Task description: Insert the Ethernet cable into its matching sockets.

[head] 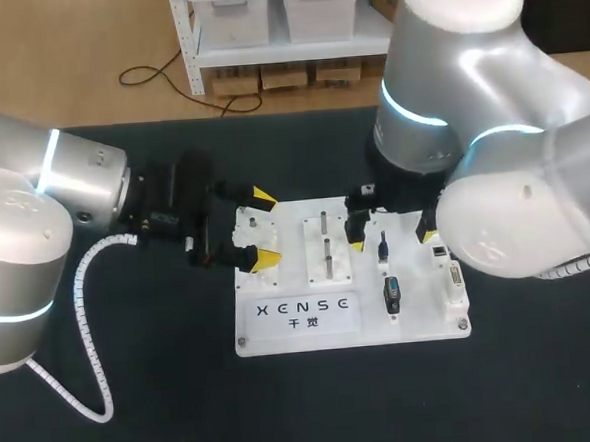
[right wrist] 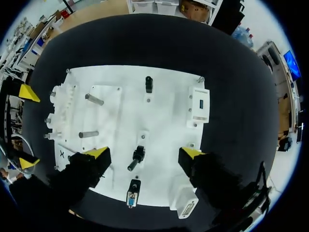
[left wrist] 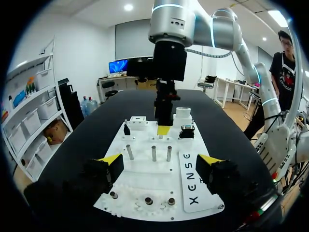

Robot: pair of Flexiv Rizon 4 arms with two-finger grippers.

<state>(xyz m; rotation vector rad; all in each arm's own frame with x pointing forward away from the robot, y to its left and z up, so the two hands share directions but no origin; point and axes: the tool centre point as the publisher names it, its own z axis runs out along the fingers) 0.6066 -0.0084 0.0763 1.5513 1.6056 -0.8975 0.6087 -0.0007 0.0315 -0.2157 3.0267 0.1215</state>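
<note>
White board [head: 421, 318] is sitting with left gripper [head: 264, 227] at its left edge, right gripper [right wrist: 144, 152] above, both hanging open. Ethernet cable isn't clearly showing, maybe the black plug [right wrist: 138, 157] below the right; guessing light, brittle, gripping its body

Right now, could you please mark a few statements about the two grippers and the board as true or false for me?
1. The left gripper is open, its fingers spread at one end of the white board. True.
2. The right gripper is shut on an Ethernet cable. False: it is open above the board and holds nothing.
3. The board lies on a white table. False: the table is black.
4. Metal pegs stand upright on the board. True.
</note>
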